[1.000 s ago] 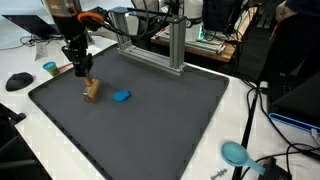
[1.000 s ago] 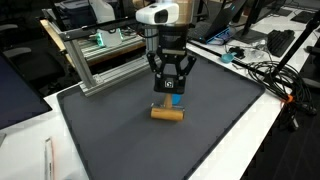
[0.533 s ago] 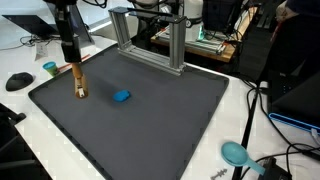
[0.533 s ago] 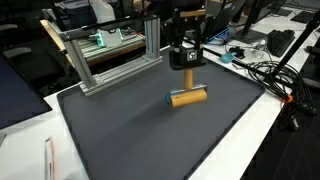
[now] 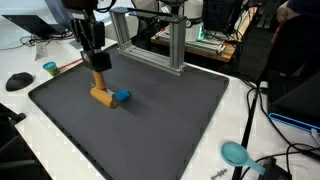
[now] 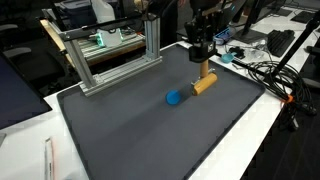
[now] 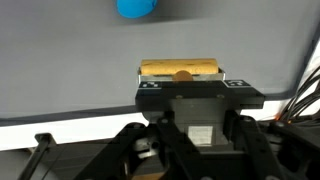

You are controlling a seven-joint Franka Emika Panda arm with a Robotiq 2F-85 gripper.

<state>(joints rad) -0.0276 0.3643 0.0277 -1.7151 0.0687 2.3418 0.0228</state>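
My gripper (image 5: 98,68) is shut on a wooden cylinder (image 5: 100,92), which hangs tilted below the fingers over the dark mat (image 5: 160,125). In both exterior views a small blue piece (image 5: 121,96) lies on the mat close to the cylinder, with a gap showing between the cylinder (image 6: 204,83) and the blue piece (image 6: 174,98) in only one of them. The gripper (image 6: 203,68) reaches down from above. In the wrist view the cylinder (image 7: 180,69) lies crosswise at my gripper (image 7: 181,80), and the blue piece (image 7: 136,8) sits at the top edge. Whether the cylinder touches the mat I cannot tell.
An aluminium frame (image 5: 150,40) stands at the mat's far edge (image 6: 110,55). A teal cup (image 5: 50,68) and a black mouse (image 5: 18,81) sit off the mat on the white table. A teal scoop (image 5: 236,153) lies at one corner. Cables (image 6: 262,72) run beside the mat.
The gripper has swung across the mat with the cylinder still in it. The cylinder has turned with the gripper. The blue piece, in view before, still shows.
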